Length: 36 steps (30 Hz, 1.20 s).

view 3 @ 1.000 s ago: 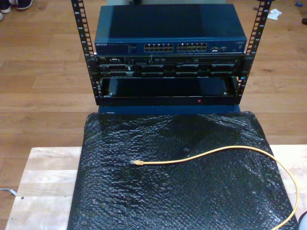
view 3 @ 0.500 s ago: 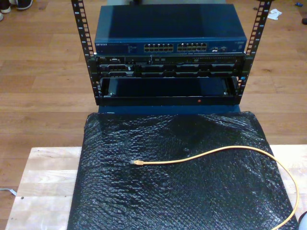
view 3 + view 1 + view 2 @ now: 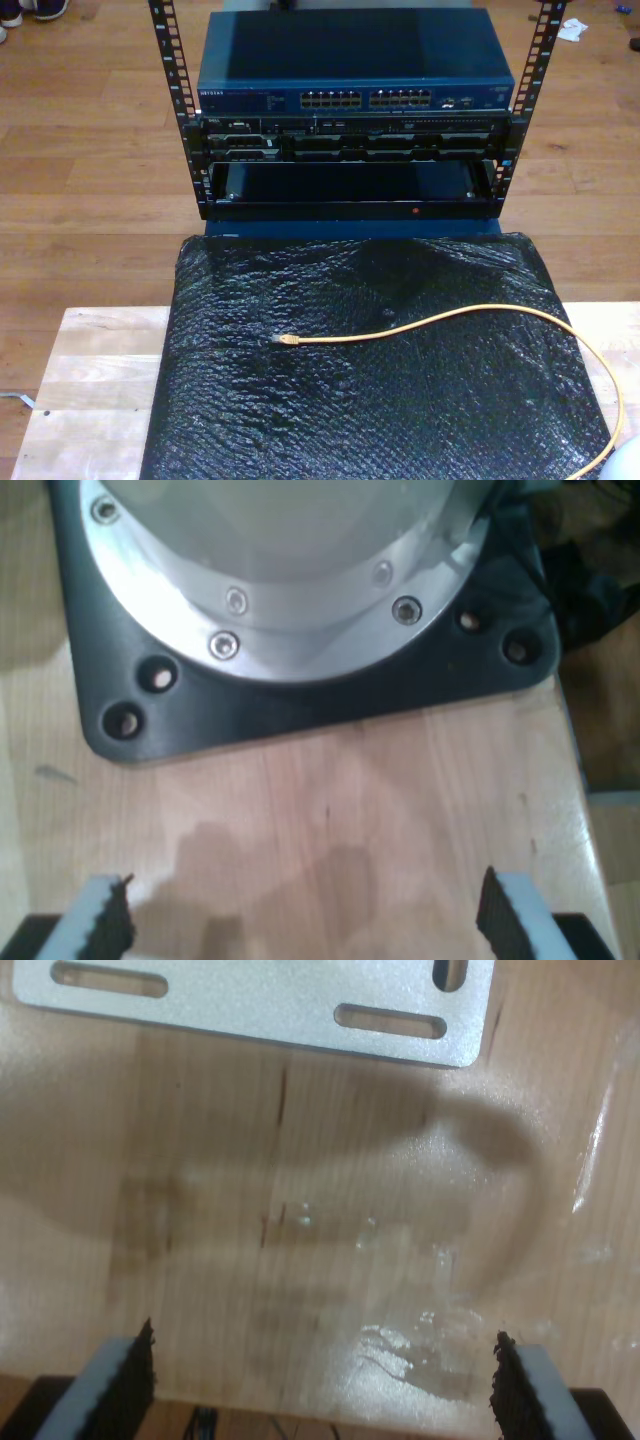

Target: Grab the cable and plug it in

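exterior view: looking down from high over the near edge of the worktop [image 3: 100,370], facing the rack [image 3: 350,110] beyond | first wrist view: hanging close above bare wood, facing a black base plate [image 3: 300,705] | second wrist view: hanging close above bare wood, facing a slotted metal plate [image 3: 260,1005] | shared: the wooden worktop surface

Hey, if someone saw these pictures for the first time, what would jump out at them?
The orange cable curving across the black bubble wrap in the middle of the exterior view, its plug lying free. Behind it stands a rack holding a blue switch with rows of ports. My first hand and my second hand hang open over bare wood.
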{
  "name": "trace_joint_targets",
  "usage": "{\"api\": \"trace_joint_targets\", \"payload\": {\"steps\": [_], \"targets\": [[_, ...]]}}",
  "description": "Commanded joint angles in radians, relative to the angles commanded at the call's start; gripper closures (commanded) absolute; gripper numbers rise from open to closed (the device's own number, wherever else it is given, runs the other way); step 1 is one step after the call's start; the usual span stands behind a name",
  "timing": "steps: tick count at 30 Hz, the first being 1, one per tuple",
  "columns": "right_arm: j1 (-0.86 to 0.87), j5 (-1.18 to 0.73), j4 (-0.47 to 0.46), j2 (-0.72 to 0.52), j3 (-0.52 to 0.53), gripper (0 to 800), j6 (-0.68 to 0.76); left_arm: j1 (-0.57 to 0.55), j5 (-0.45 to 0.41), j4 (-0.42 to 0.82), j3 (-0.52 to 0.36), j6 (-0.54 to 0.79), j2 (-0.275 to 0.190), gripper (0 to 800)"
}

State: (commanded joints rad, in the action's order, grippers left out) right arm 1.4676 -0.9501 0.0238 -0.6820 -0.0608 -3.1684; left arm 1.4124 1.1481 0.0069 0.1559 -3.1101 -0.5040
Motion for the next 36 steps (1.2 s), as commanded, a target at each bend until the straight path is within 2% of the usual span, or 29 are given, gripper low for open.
{"api": "trace_joint_targets", "payload": {"steps": [7, 14, 20, 27, 36], "targets": [[0.0, -0.124, 0.0, 0.0, -0.075, 1, 0.031, 0.0, 0.028, 0.002, 0.026, 0.0, -0.018, 0], [-0.003, -0.241, 0.006, -0.002, -0.172, 1, 0.1, -0.002, 0.158, 0.0, 0.109, -0.005, -0.032, 0], [-0.011, -0.301, 0.015, 0.003, -0.27, 1, 0.195, -0.011, 0.23, -0.003, 0.189, -0.071, -0.031, 0], [-0.064, -0.327, 0.1, 0.026, -0.368, 1, 0.285, -0.114, 0.307, -0.003, 0.258, -0.166, -0.031, 0], [-0.184, -0.419, 0.112, 0.17, -0.565, 1, 0.497, -0.233, 0.376, -0.034, 0.33, -0.279, -0.026, 0]]}}
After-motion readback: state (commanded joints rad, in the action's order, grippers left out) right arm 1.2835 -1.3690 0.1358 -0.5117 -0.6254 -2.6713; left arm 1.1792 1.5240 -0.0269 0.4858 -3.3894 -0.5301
